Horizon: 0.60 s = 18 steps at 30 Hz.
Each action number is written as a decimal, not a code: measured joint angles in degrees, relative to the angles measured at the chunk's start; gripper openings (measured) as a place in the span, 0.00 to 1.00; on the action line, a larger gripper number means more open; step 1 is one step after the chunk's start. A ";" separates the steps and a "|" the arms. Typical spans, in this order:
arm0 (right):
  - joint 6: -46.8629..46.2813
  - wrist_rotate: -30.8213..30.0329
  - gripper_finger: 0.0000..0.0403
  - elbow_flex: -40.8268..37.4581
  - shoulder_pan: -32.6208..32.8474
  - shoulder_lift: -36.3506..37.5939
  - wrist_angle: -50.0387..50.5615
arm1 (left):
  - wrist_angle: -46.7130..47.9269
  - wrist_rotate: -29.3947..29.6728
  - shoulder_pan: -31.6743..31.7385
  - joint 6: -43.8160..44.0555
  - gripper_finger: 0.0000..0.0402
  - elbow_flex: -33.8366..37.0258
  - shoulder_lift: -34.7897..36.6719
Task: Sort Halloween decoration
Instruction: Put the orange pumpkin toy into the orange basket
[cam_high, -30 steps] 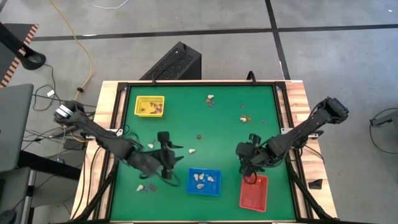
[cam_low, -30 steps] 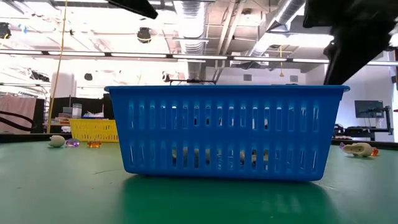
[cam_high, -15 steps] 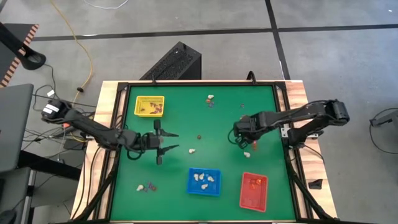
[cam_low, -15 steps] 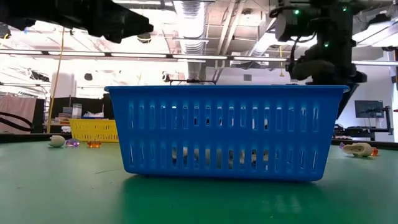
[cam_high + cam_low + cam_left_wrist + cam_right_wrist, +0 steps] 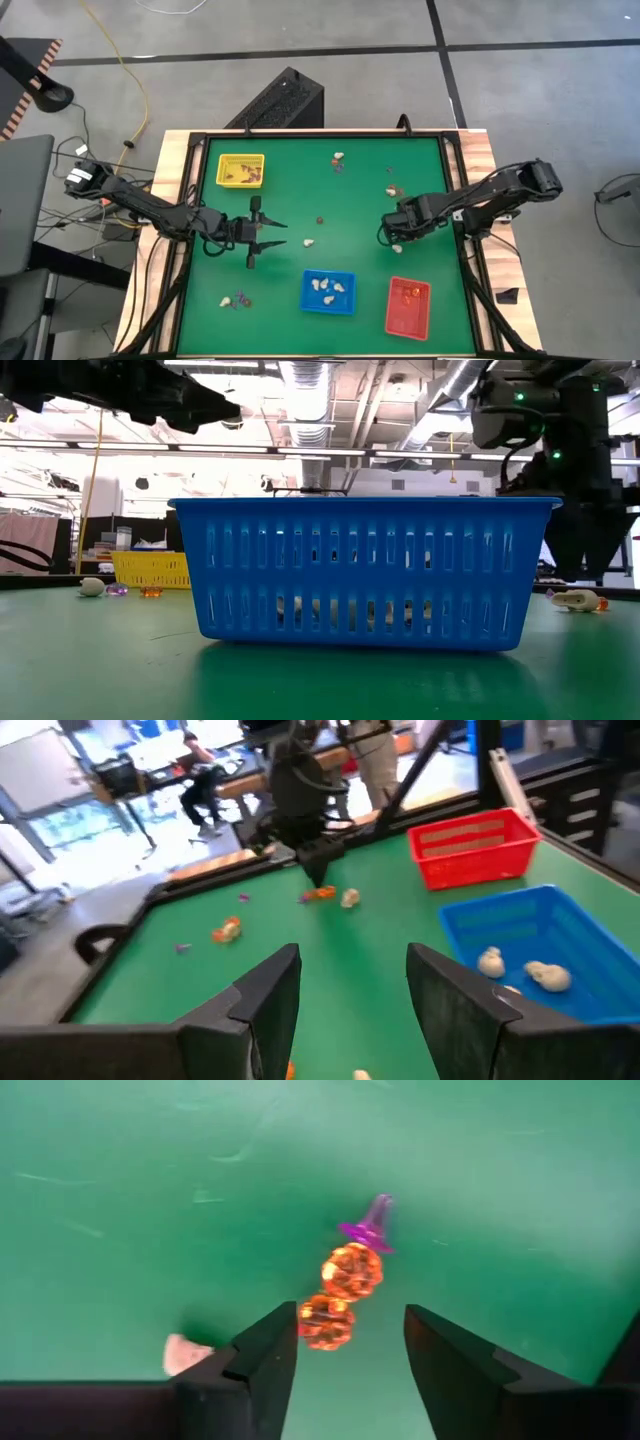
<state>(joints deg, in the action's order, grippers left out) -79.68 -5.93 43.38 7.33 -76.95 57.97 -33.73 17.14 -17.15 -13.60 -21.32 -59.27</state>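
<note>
My right gripper (image 5: 345, 1338) is open and points down at the table's right middle (image 5: 390, 236). Two orange trinkets (image 5: 350, 1270) and a purple one (image 5: 372, 1227) lie on the mat just beyond its fingertips, the nearer orange one (image 5: 325, 1323) by one fingertip. A whitish trinket (image 5: 185, 1351) lies beside them. My left gripper (image 5: 350, 970) is open, held level above the mat left of centre (image 5: 265, 237), and points toward the right edge. A whitish trinket (image 5: 308, 242) and a dark one (image 5: 320, 219) lie ahead of it.
The blue tray (image 5: 328, 291) holds whitish trinkets, the red tray (image 5: 408, 305) orange ones, and the yellow tray (image 5: 241, 170) dark and orange ones. More trinkets lie near the far edge (image 5: 338, 157), at the right (image 5: 392, 188) and near left (image 5: 235, 299).
My right gripper has left the red tray's far end, swung toward the far edge and then come back down over the trinkets at the right middle. My left gripper has moved from beside the blue tray toward the far edge and turned toward the right edge.
</note>
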 joint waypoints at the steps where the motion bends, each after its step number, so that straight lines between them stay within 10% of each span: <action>1: -0.39 -0.12 0.56 -0.05 0.12 0.00 0.03 | 0.61 -0.95 0.00 0.37 0.43 0.00 0.21; 18: -2.85 -4.50 0.59 -5.53 -0.13 -0.02 -7.74 | 6.62 -3.38 -0.02 -1.30 0.43 0.00 4.74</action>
<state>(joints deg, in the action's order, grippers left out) -82.52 -10.44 37.85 7.20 -76.97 50.23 -27.11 13.76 -17.17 -14.90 -21.32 -54.53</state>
